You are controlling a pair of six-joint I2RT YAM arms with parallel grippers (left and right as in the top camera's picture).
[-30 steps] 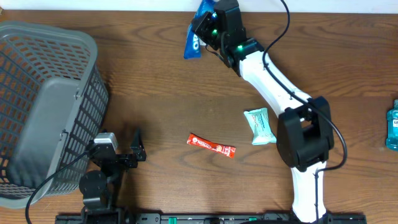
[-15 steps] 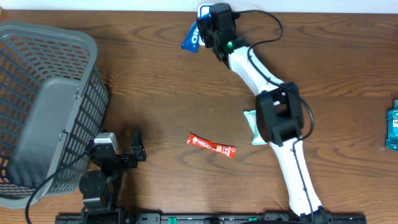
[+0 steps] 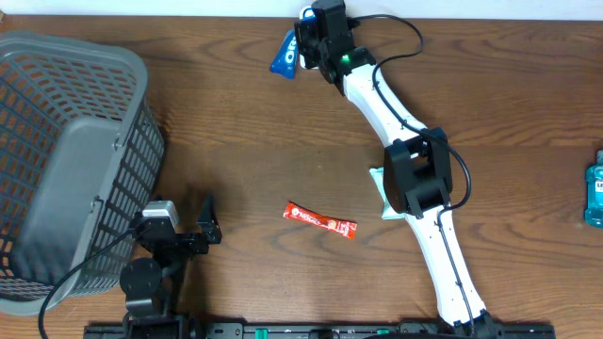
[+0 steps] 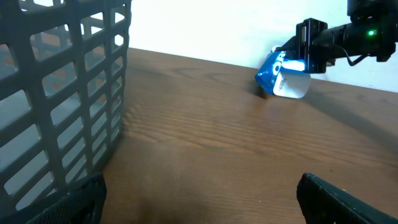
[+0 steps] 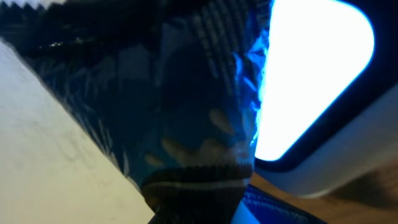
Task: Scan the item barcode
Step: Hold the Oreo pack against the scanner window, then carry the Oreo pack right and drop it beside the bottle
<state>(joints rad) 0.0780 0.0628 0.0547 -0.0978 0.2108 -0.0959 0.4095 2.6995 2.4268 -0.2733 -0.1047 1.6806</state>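
Observation:
A blue snack packet (image 3: pixel 285 55) hangs at the far edge of the table, and my right gripper (image 3: pixel 303 45) is shut on it. A white scanner (image 4: pixel 293 85) with a glowing window (image 5: pixel 311 81) stands right behind it. The right wrist view is filled by the dark blue packet (image 5: pixel 186 81), held close in front of the lit window; it hides my fingers there. From the left wrist the packet (image 4: pixel 271 70) shows beside the scanner. My left gripper (image 3: pixel 184 226) rests near the front edge, beside the basket, open with nothing between its fingers (image 4: pixel 341 198).
A grey plastic basket (image 3: pixel 66 141) fills the left side, its wall (image 4: pixel 56 93) close to my left gripper. A red stick packet (image 3: pixel 320 220) lies mid-table. A pale teal packet (image 3: pixel 391 188) lies partly under the right arm. A blue bottle (image 3: pixel 594 188) stands at the right edge.
The right arm has stretched out toward the far edge and turned, bringing the blue packet slightly left and up against the scanner. The left arm has not moved.

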